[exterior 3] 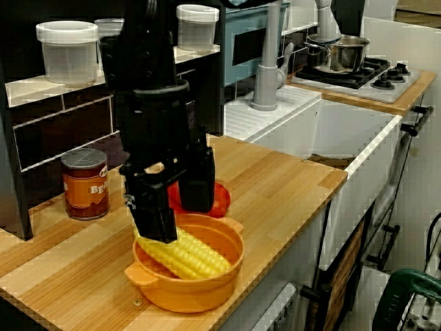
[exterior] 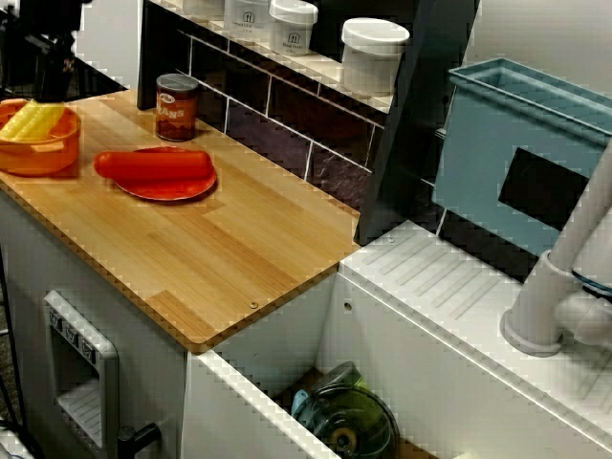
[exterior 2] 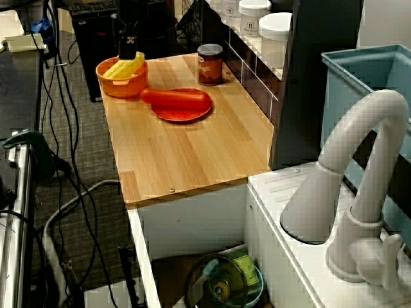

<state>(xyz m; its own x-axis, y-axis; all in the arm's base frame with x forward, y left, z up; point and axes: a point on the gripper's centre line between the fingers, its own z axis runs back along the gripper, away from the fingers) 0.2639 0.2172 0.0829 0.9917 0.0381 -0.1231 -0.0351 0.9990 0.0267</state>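
Can (exterior: 176,107), far left on the counter: brown label with white letters, "EANS" in the view from above, "BE" in the view from the counter's end. White canisters (exterior: 292,26) on the shelf: small dark logos, unreadable.

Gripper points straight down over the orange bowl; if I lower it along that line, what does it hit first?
Most likely the corn cob lying in the orange bowl: the gripper hangs right above it, one finger seemingly at the cob's end, though depth is unclear.
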